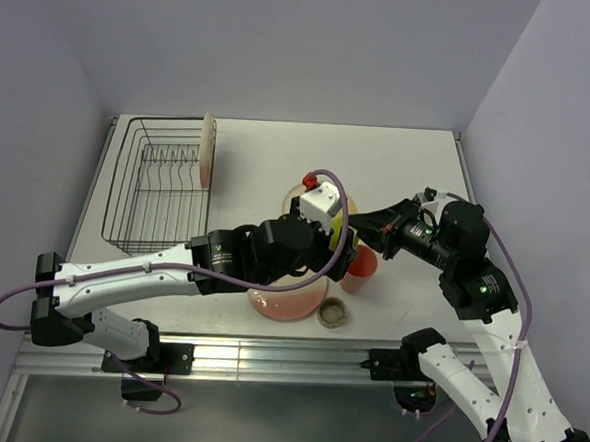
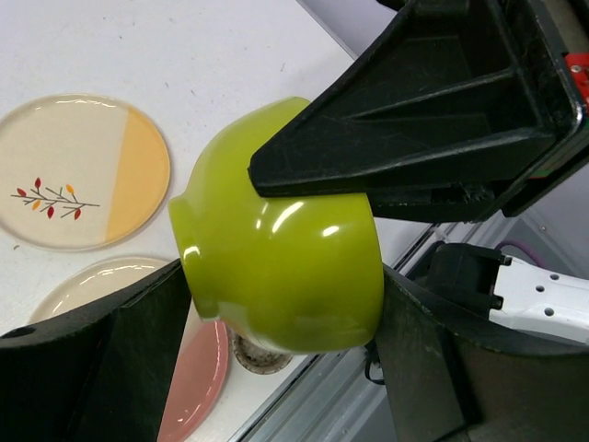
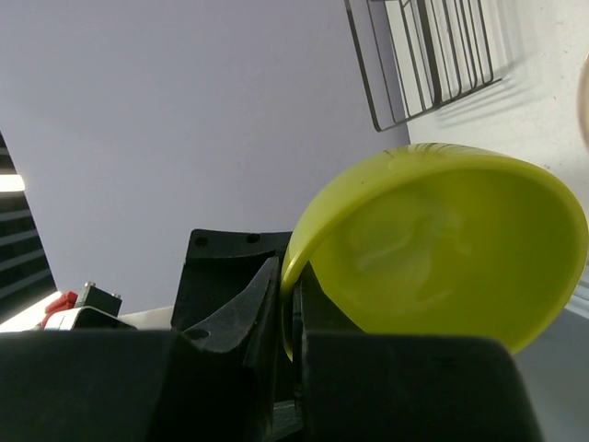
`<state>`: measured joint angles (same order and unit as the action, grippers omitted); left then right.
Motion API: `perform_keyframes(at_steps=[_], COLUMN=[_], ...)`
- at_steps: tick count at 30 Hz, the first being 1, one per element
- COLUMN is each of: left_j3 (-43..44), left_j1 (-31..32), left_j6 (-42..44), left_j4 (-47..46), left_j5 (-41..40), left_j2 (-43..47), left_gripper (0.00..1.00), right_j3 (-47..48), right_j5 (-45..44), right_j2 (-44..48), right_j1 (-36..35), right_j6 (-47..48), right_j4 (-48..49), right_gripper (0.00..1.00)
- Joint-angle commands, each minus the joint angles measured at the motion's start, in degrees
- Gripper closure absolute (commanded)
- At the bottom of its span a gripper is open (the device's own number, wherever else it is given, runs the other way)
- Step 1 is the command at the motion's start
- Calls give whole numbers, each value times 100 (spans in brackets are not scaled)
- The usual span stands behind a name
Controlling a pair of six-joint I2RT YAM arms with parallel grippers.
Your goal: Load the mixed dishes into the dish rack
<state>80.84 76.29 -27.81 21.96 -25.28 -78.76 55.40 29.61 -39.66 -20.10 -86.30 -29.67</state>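
The right end effector [image 3: 281,322] is pinched shut on the rim of the lime-green bowl [image 2: 276,249], holding it aloft, seemingly for a handover. The left end effector [image 2: 276,368] straddles the bowl, spread wide, not gripping. Plates [image 2: 83,170] lie on the white worktop [image 1: 398,167] below; the dish rack [image 1: 157,188] stands far left under pale walls
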Motion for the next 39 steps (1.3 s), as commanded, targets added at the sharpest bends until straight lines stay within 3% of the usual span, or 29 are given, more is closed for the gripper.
perform_keyframes(at_steps=[1, 10, 11, 16, 19, 25, 31, 35, 37, 39], left_j3=[344, 520, 547, 652, 688, 574, 433, 389, 354, 301], left_j1=[-35, -35, -35, -35, -35, -44, -141, -202, -264, -360], left_j6=[-40, -119, -128, -145, -145, -93, -58, -40, -49, -40], left_j4=[-69, 89, 142, 248, 283, 248, 239, 283, 327, 379], left_j5=[102, -65, -126, -223, -258, -294, -258, -319, -390, -443], left_j2=[-148, -341, -368, -473, -509, -412, -184, -96, -17, 106], left_gripper=[19, 42, 50, 70, 100, 100, 100, 100, 100, 100], right_j3=[261, 402, 419, 568, 683, 753, 753, 806, 876, 920], right_j5=[107, -51, -69, -209, -210, -210, -174, -218, -262, -315], right_j2=[11, 11, 20, 29, -24, -86, -139, -165, -200, -200], right_j1=[6, -3, 6, 6, 6, -3, 6, 6, 6, 6], right_j6=[-18, 87, 96, 254, 368, 579, 702, 773, 886, 974], right_j4=[445, 278, 269, 85, -12, -74, -74, -188, -390, -636], right_gripper=[100, 100, 100, 100, 95, 82, 54, 30, 21, 20])
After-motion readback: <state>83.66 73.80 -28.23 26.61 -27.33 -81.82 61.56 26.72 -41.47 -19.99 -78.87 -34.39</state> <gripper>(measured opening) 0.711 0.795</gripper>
